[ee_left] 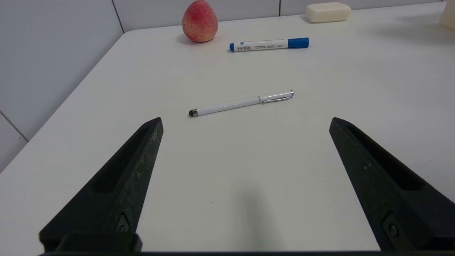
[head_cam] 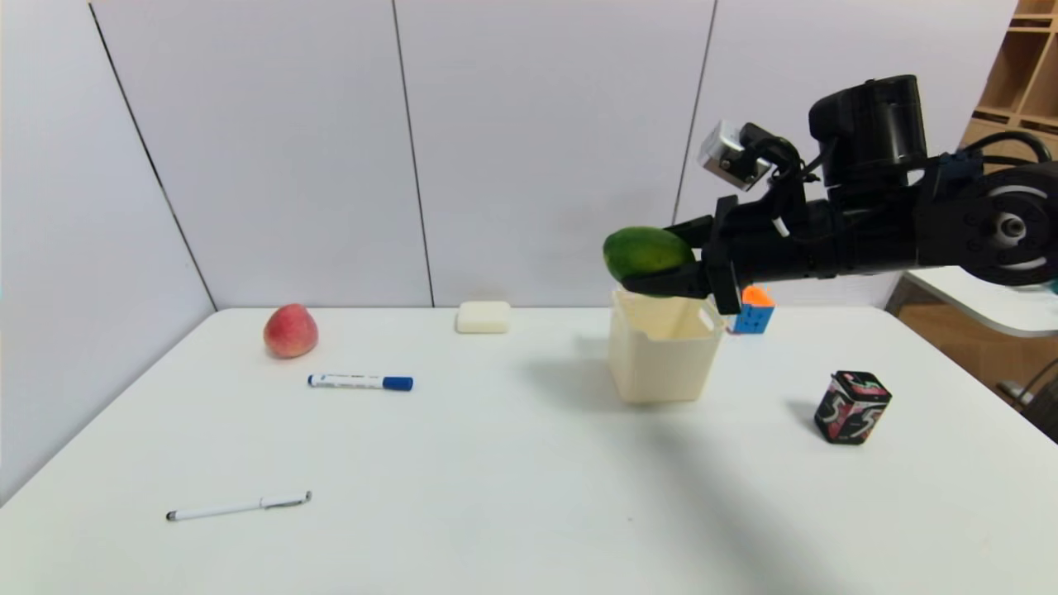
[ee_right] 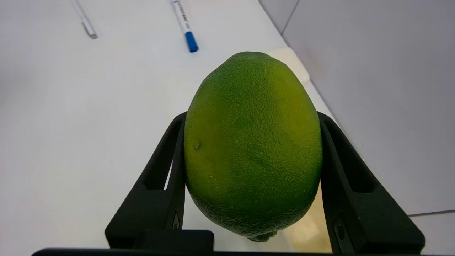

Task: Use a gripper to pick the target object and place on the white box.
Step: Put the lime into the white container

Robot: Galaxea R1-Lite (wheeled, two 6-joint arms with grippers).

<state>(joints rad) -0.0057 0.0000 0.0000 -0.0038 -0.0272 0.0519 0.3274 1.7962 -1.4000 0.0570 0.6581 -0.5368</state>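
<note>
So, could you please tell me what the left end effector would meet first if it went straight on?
Most likely the wall behind the table, ahead of the open left end effector; depth is uncertain.

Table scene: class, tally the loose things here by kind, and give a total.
Fruit: 2, lime in the right gripper, peach
Pens: 2, marker, stylus
Boxes: 1, white box
Blocks: 1, soap
Cubes: 2, puzzle cube, black cube
Total: 8
</note>
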